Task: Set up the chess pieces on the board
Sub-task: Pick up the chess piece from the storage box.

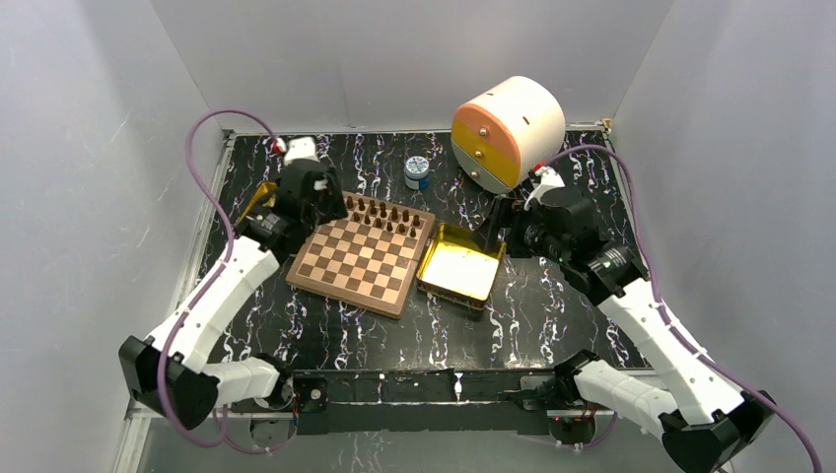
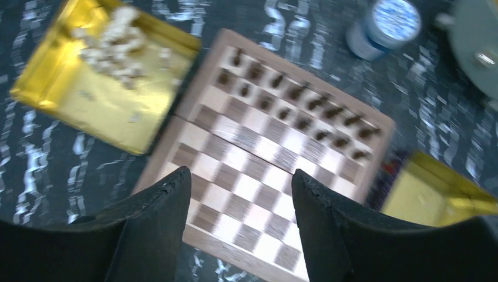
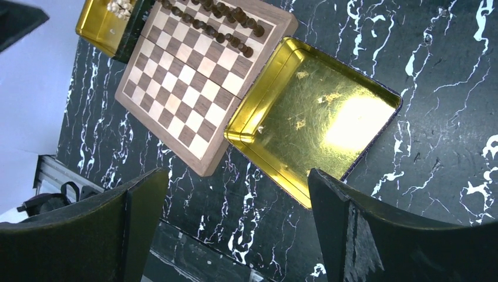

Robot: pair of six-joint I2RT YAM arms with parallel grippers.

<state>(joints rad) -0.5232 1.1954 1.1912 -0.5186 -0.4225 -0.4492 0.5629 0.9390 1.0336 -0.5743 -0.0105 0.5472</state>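
**Ana:** How did things stand, biggest first?

**Ben:** On the black white-veined surface (image 1: 532, 315) a fat white-and-orange drum (image 1: 508, 131) sat at the far edge, well clear of the work. The square wooden chessboard (image 1: 363, 256) lay mid-surface, turned at an angle.

**Ana:** And the trays?

**Ben:** A shiny gold rectangular tray (image 1: 461, 264) touched the board's right side and held nothing. A second gold tray (image 2: 100, 100) sat against the board's far-left corner, mostly under the left arm in the top view.

**Ana:** The hands?

**Ben:** The left hand (image 2: 241, 176) hung above the board's left side, jaws partly open, holding nothing. The right hand (image 3: 238, 176) hovered over by the bare tray, jaws wide open and holding nothing too.

**Ana:** Anything smaller?

**Ben:** A little blue-lidded jar (image 1: 418, 172) stood beyond the board. The dark brown chessmen (image 1: 386, 212) stood in two rows along the far edge, though I couldn't count them. The pale tan chessmen (image 2: 117, 41) were heaped in the left tray.

**Ana:** So, halfway?

**Ben:** I'd judge so. The dark side looked finished, the near rows were bare, and every pale piece was left to place.
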